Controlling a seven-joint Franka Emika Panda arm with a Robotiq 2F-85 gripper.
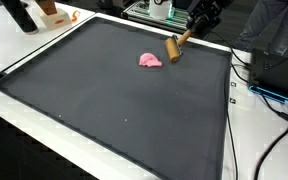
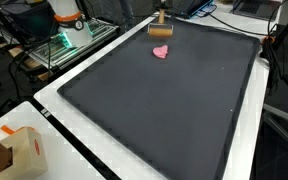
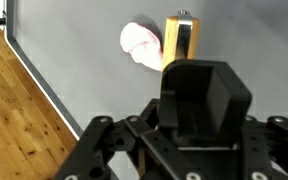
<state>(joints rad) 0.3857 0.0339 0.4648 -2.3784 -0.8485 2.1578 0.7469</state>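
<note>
A wooden tool with a thick light-brown head (image 1: 173, 49) and a thin handle stands tilted on the far part of a dark mat (image 1: 114, 100). My gripper (image 1: 193, 29) comes down from the far edge and looks shut on the handle end. In the wrist view the closed fingers (image 3: 189, 66) form a black block with the wooden tool (image 3: 181, 38) sticking out beyond them. A small pink lump (image 1: 150, 61) lies on the mat just beside the tool's head; it also shows in the wrist view (image 3: 139, 45) and in an exterior view (image 2: 161, 52).
The mat lies on a white table (image 2: 74, 140). A cardboard box (image 2: 14, 152) stands at a table corner. Cables and dark equipment (image 1: 274, 70) lie along one side. An orange-and-white object (image 2: 66, 14) stands beyond the far edge. Wooden floor (image 3: 14, 110) shows beside the table.
</note>
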